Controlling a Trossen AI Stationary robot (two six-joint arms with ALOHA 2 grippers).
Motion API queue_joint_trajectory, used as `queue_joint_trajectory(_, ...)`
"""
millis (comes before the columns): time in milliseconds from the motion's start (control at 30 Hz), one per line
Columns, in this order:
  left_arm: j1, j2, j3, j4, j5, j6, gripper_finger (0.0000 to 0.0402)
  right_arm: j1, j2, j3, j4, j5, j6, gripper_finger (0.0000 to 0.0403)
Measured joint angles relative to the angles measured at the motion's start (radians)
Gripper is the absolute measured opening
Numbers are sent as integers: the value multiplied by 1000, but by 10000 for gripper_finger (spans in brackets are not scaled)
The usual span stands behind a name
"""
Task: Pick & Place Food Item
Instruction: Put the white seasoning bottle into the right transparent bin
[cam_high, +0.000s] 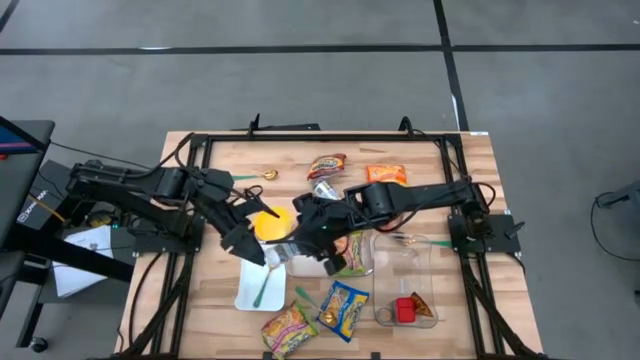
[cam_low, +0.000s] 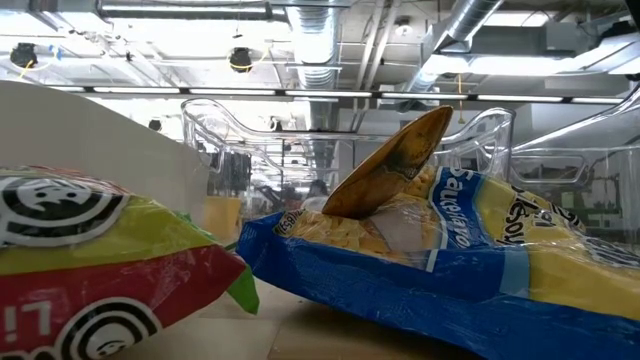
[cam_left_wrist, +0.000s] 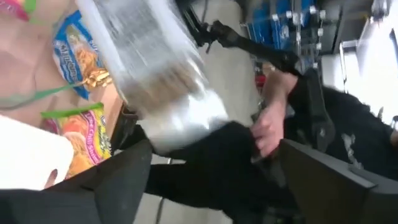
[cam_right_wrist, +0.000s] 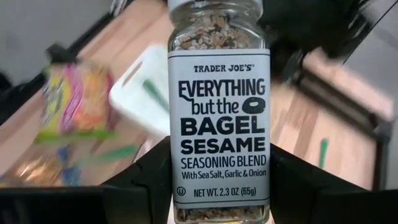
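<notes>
Table: wooden top, crowded with snack packets, a white tray and a clear bin.
Right gripper: fingers clamped on the seasoning jar, held tipped over above mid-table.
Left gripper: beside it; fingers spread, holding nothing.
Advice: turn the jar vertical, lower slowly, release only once seated.
Label: "TRADER JOE'S EVERYTHING but the BAGEL SESAME SEASONING BLEND, NET WT. 2.3 OZ (65g)".

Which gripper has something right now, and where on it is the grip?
The right gripper holds the seasoning jar by its lower body; the left gripper appears open, holding nothing.
</notes>
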Motion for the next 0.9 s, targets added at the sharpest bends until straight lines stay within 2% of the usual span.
queue_joint_trajectory(133,-2,-2,1,-6,12,104,369,-11,-14,-2,-126,-27,55,188)
queue_joint_trajectory(233,-1,-2,1,-6,1,210,369,-27,-34,-1,-191,-91,119,188)
queue_joint_trajectory(367,-1,-1,1,-5,-68,349,359,-51,-63,0,-283,-195,197,188)
queue_joint_trajectory(533,-1,-1,1,0,-218,495,348,-78,-118,-1,-330,-311,275,188)
queue_joint_trajectory(767,-1,-1,1,24,-396,667,337,-97,-198,-1,-370,-329,376,188)
queue_joint_trajectory(900,-1,-1,1,131,-511,761,326,-97,-250,0,-349,-308,429,188)
